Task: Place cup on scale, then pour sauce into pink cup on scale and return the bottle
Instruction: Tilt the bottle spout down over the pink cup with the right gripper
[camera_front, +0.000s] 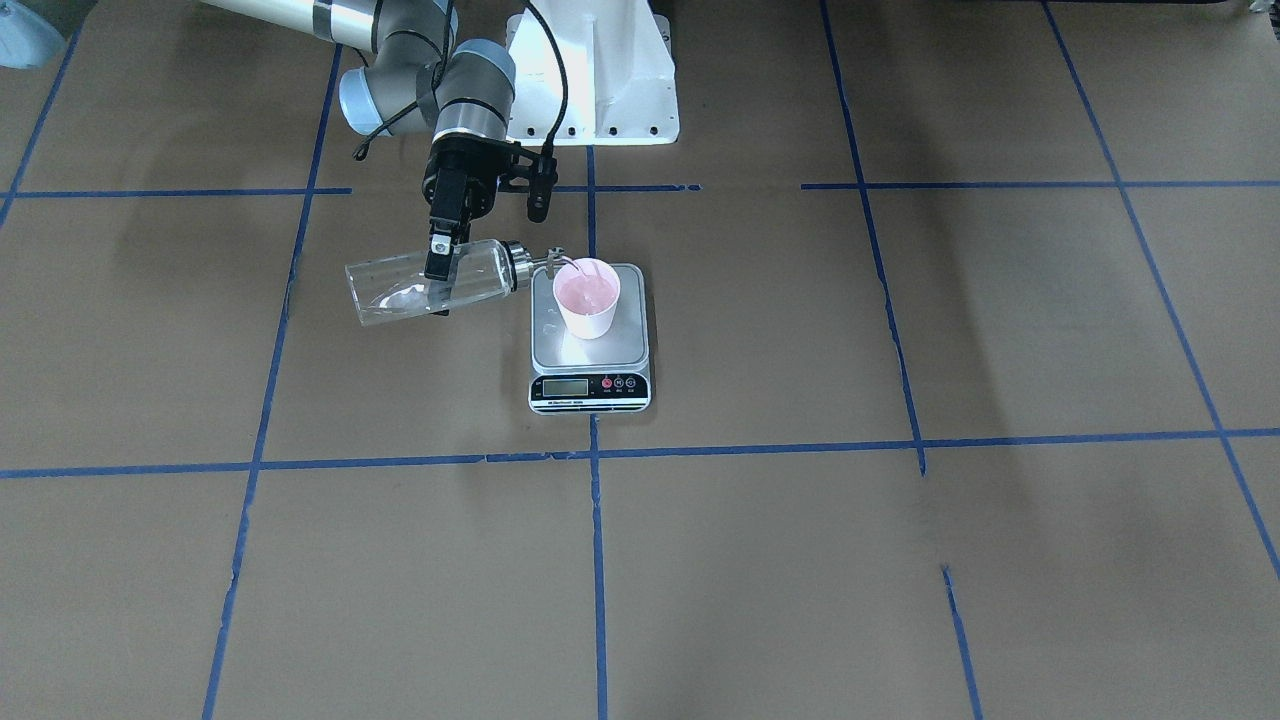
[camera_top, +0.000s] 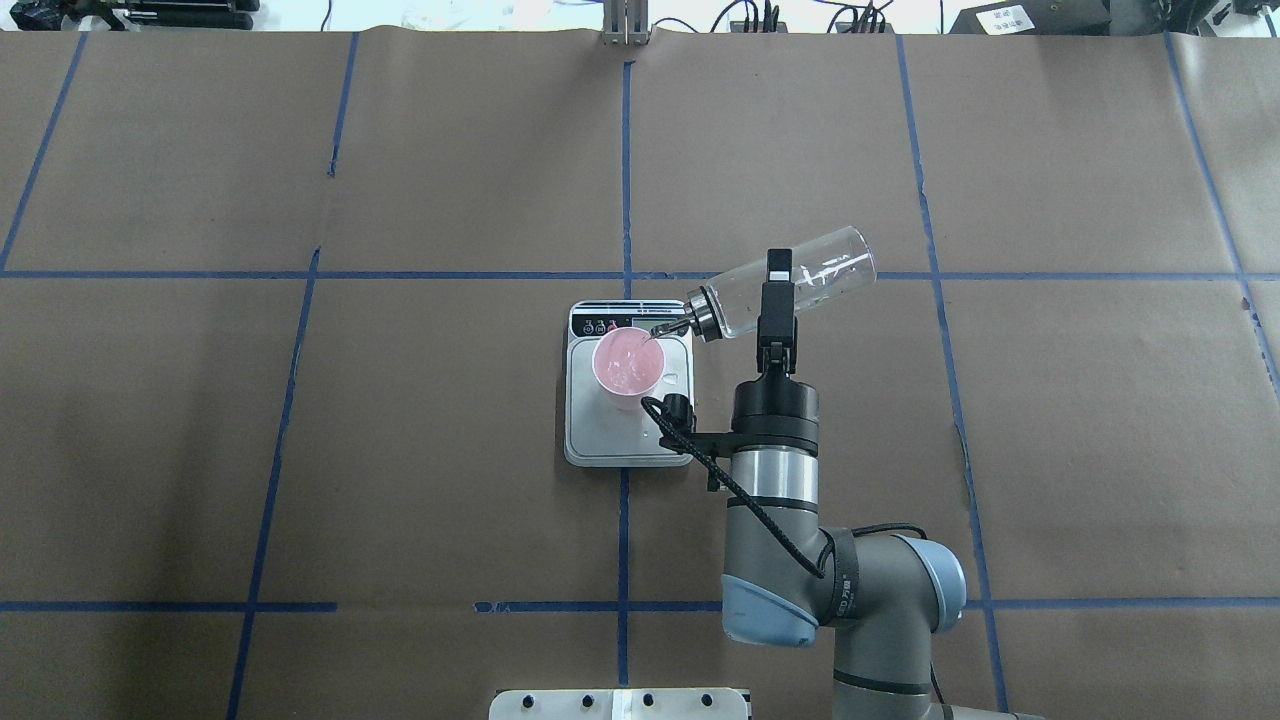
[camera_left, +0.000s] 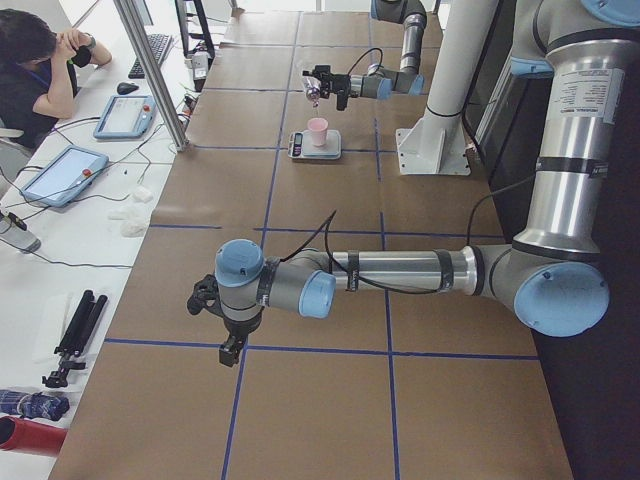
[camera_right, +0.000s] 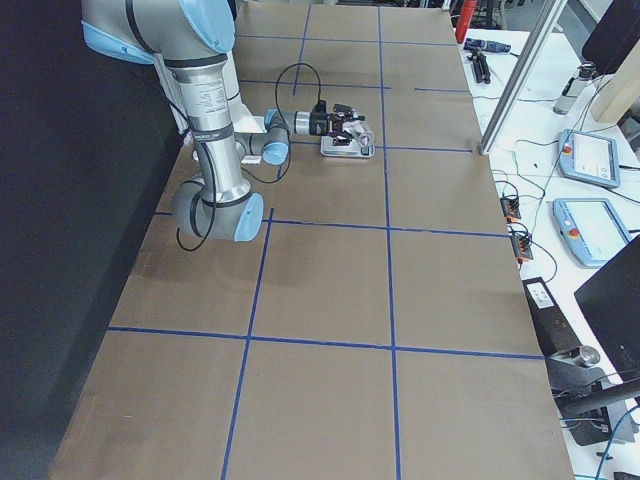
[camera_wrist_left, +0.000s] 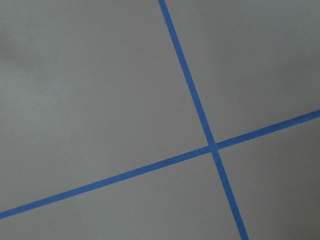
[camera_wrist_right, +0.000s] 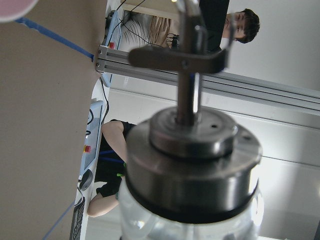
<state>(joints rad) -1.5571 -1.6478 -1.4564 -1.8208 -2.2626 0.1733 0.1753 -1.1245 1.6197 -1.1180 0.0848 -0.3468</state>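
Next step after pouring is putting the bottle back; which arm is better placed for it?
Right. The right end effector grips the tilted bottle, its spout over the cup on the scale. The left arm is far off along the table.

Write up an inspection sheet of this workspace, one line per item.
Surface: table covered in brown paper with a blue tape grid.
Job's things: cup upright on the scale; bottle tilted, spout over the cup; liquid in the cup.
Clutter: nothing seen on the table.
Grippers: right gripper shut on the bottle; left gripper over bare paper, open or shut cannot be told.
Cables: black cable along the right wrist.
Surroundings: person at a side bench with a tablet; tripod.
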